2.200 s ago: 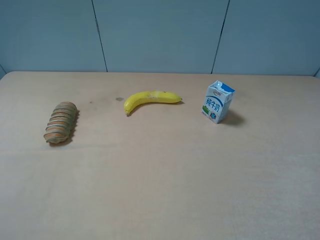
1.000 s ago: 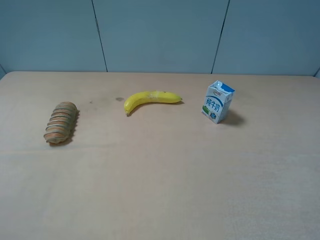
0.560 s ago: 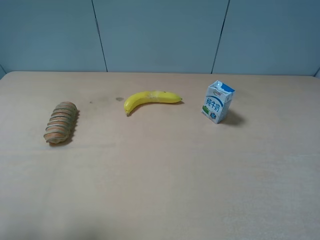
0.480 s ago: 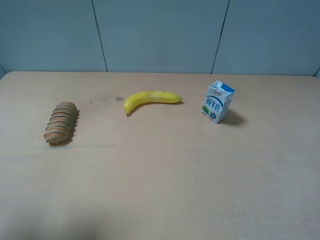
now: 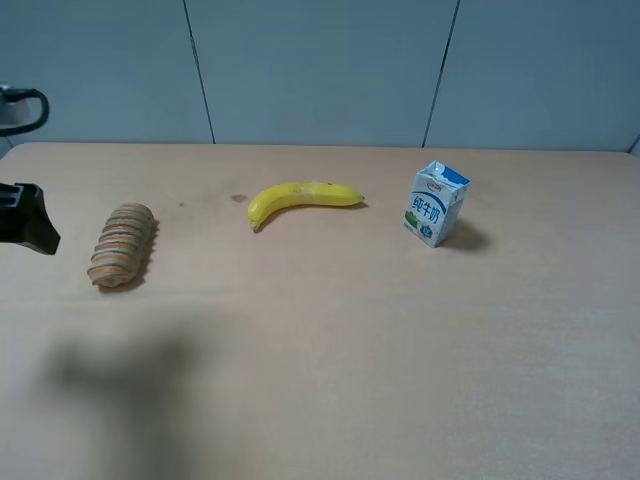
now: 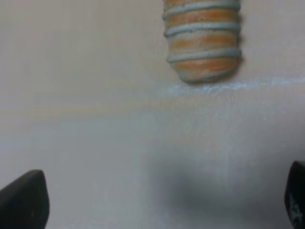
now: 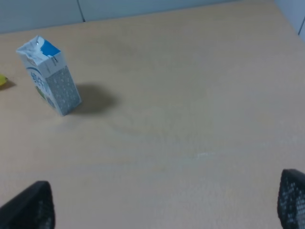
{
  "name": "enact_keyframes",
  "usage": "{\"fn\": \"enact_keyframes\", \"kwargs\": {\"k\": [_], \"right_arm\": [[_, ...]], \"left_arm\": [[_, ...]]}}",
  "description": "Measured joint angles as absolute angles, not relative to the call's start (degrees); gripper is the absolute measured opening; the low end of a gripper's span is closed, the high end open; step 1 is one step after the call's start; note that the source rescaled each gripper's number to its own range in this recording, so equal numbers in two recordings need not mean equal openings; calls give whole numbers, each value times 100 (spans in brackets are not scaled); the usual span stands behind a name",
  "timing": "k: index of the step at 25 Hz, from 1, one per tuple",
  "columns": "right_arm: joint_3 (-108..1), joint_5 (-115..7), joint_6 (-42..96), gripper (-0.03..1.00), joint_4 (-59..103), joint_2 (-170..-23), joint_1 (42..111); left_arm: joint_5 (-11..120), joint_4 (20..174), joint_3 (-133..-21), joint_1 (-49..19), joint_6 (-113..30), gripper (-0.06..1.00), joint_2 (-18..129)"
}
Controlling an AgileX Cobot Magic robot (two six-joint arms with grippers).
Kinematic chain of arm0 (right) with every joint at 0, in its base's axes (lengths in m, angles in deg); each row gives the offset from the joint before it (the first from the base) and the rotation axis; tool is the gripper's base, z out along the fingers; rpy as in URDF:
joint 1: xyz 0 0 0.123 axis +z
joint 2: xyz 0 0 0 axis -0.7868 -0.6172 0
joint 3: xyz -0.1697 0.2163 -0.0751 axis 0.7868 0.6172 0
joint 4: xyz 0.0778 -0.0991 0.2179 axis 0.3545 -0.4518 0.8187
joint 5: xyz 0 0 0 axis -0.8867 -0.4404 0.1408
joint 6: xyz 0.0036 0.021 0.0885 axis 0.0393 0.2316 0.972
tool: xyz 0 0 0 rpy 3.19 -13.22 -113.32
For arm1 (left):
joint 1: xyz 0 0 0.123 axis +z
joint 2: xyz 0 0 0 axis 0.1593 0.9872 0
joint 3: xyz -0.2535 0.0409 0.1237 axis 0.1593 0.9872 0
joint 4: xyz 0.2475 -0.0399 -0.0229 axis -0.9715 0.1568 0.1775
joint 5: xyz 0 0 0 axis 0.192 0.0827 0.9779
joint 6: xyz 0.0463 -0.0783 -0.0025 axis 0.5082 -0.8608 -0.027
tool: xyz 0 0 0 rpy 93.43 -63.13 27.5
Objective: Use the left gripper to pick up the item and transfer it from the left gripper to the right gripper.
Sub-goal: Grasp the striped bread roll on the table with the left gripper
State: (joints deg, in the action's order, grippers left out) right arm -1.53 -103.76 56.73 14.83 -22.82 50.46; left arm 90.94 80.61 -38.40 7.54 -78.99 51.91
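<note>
Could nudge the item [image 5: 122, 245] aside with the left gripper [image 6: 159, 200], splayed empty left of it, if lowered off-centre. Finds the right gripper [image 7: 159, 207] likewise splayed, empty

Tan tabletop [image 5: 330, 380]: three items in a row across its far half, well apart from one another. Left: tan-orange ridged bread roll [image 5: 122, 245], lying front to back. Centre, slightly farther back: yellow banana [image 5: 303, 198], lying crosswise. Right: blue-and-white milk carton [image 5: 436, 204], upright. Far left edge: black left gripper [image 5: 28, 217], just left of the roll, not touching it
</note>
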Motion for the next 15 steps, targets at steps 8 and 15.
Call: {"fn": "enact_keyframes", "kwargs": {"k": [8,15], "right_arm": [[-153,-10376,5673,100,1483,-2282,5046],[-153,-10376,5673,100,1484,-2282,5046]], "left_arm": [[8347,8307,-3915,702,-7899,100,6578],[8211,8280,-4610,387,-7920,100,7724]]}}
